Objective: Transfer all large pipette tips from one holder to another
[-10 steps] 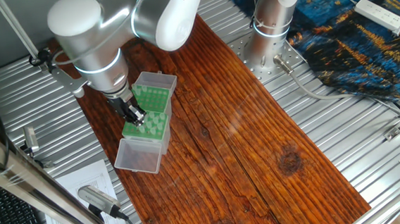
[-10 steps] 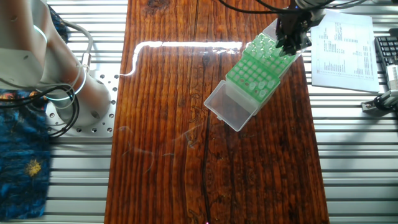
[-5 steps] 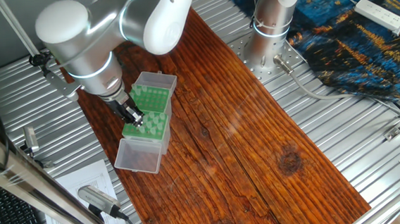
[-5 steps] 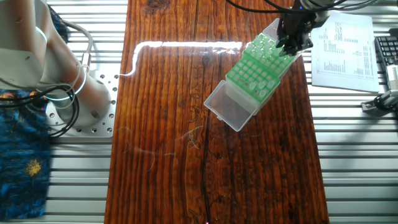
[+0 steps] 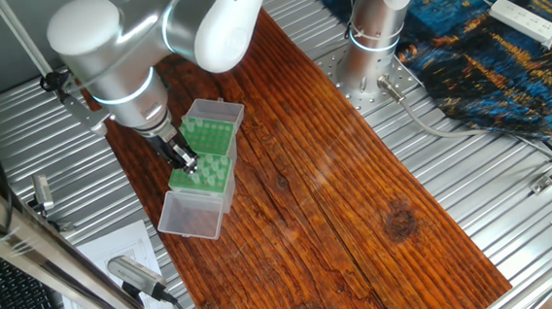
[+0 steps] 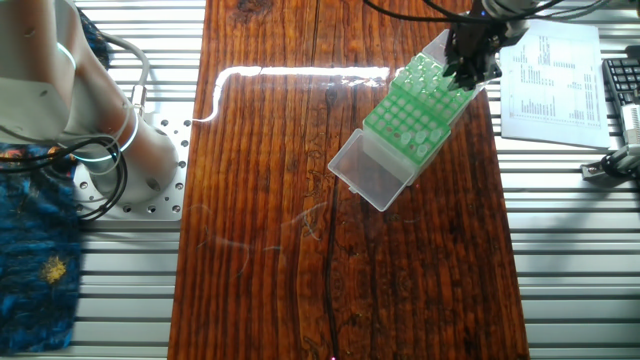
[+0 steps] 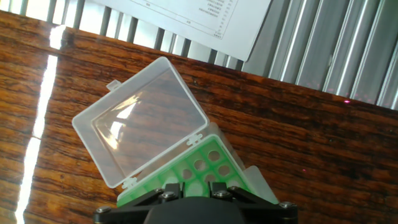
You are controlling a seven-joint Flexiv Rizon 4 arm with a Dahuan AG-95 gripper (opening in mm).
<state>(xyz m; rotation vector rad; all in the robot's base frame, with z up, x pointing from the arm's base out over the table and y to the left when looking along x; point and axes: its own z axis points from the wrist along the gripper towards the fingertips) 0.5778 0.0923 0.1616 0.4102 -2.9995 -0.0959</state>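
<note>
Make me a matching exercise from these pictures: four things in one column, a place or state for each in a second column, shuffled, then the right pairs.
Things:
1. green rack
2. clear lid
3. printed sheet
4. gripper

Places or states:
A. lying on the ribbed metal beside the wooden board
B. hinged open, flat on the wood
C. low over the rack
D. on the wooden board, between two open lids

Pairs: 1-D, 2-B, 3-A, 4-C

Printed paper sheet [image 6: 552,72] on ribbed metal; white power strip [image 5: 525,18] on blue cloth [image 5: 483,52].
</note>
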